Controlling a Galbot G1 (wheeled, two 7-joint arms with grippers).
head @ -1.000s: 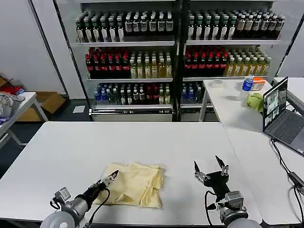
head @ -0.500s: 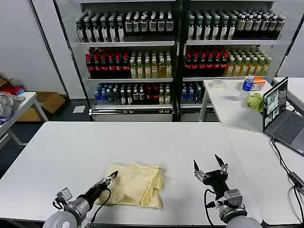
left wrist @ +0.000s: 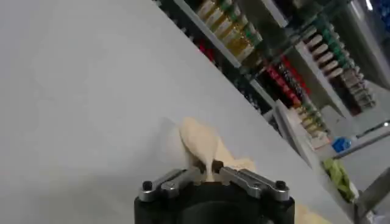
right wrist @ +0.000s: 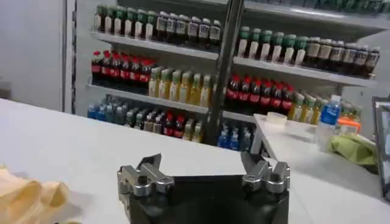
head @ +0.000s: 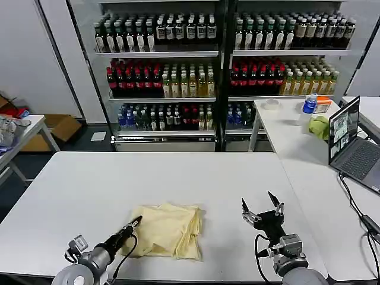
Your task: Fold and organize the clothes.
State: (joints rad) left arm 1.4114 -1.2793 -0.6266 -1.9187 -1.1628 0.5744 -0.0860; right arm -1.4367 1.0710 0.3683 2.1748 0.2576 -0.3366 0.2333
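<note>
The clothes are one pale yellow T-shirt (head: 169,230), folded into a rough square near the front of the white table (head: 178,178). My left gripper (head: 134,224) is low at the shirt's left corner. In the left wrist view this gripper (left wrist: 210,169) is shut on a pinched-up peak of the shirt (left wrist: 200,141). My right gripper (head: 260,206) hovers to the right of the shirt, a hand's width away, open and holding nothing. The right wrist view shows its spread fingers (right wrist: 148,165) over bare table, with the shirt's edge (right wrist: 24,196) off to one side.
A second white table (head: 309,172) joins on the right with a laptop (head: 353,139), a yellow-green cloth lump (head: 319,126) and a blue-capped bottle (head: 309,104). A cable (head: 356,208) runs along it. Bottle shelves (head: 214,65) stand behind. A side table (head: 21,139) stands far left.
My left gripper has drawn slightly back and down with the shirt corner in it, and the shirt lies a little flatter. The right gripper has barely moved.
</note>
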